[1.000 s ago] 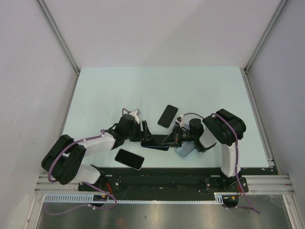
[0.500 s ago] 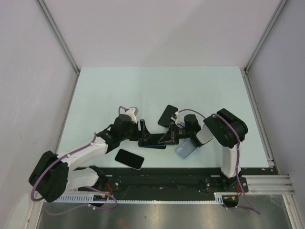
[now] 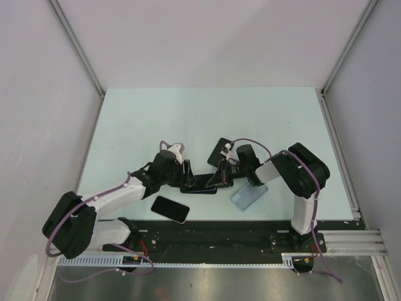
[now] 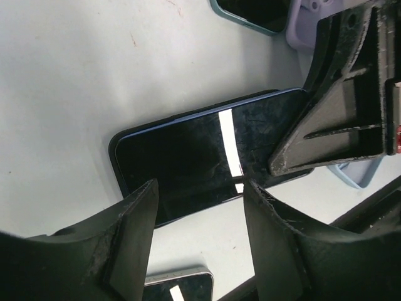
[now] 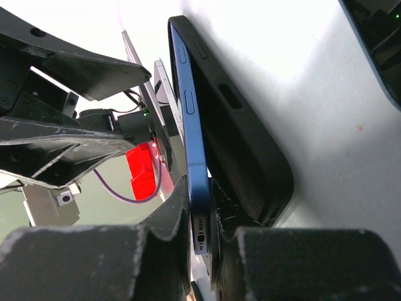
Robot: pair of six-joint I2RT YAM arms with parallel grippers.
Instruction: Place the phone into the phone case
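Your right tool point(image 5: 203, 213) is clamped on the bottom end of the phone point(image 5: 188, 125), with one finger on its screen side and one on its back. The phone is blue-edged, and in the right wrist view its side buttons and bottom port show. Just behind it sits the black phone case point(image 5: 244, 144). The phone's far end meets the case, while the pinched end stands a little apart from it.

From above, the phone point(image 3: 200, 186) lies low on the worktop point(image 3: 188, 119) near its front edge, between your two tools. Your left tool point(image 3: 186, 175) has its fingers spread apart. In the left wrist view they point(image 4: 125, 244) straddle the phone's long near edge, and I cannot tell whether they touch it. The screen point(image 4: 188, 150) is dark and scuffed, crossed by a bright strip of reflection, and any marking on it is too faint to read.

Around it are a second dark phone point(image 3: 170, 209) near the front edge, a third dark phone point(image 3: 217, 147) behind the right tool, a pale blue case point(image 3: 249, 196) under the right arm, and a lilac case point(image 4: 301, 31).
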